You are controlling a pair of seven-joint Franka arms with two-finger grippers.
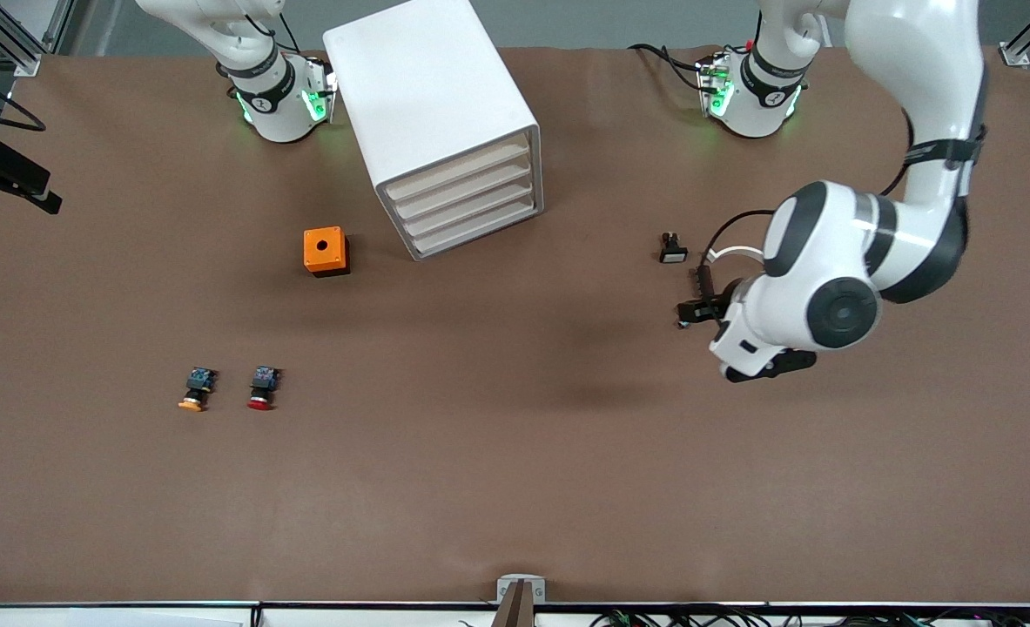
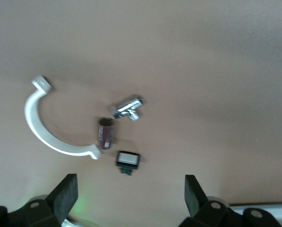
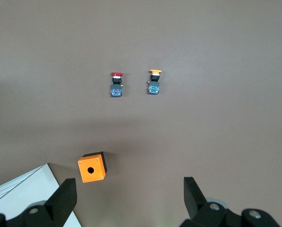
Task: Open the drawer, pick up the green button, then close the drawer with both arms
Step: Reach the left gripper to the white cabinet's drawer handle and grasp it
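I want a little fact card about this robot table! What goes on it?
cabinet: white cabinet with four stacked drawers, all shut
orange box: orange box with a round hole, beside the cabinet, nearer the front camera
buttons: orange-capped button and red-capped button side by side, toward the right arm's end
green button: not seen
small parts: white curved clamp, metal fitting, dark cylinder, white-faced switch
left gripper: left gripper jaws open, over the small parts
right gripper: right gripper jaws open, over the orange box

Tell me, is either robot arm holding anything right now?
Nothing is held: the left tool hangs open over small parts, and the right tool is open too.
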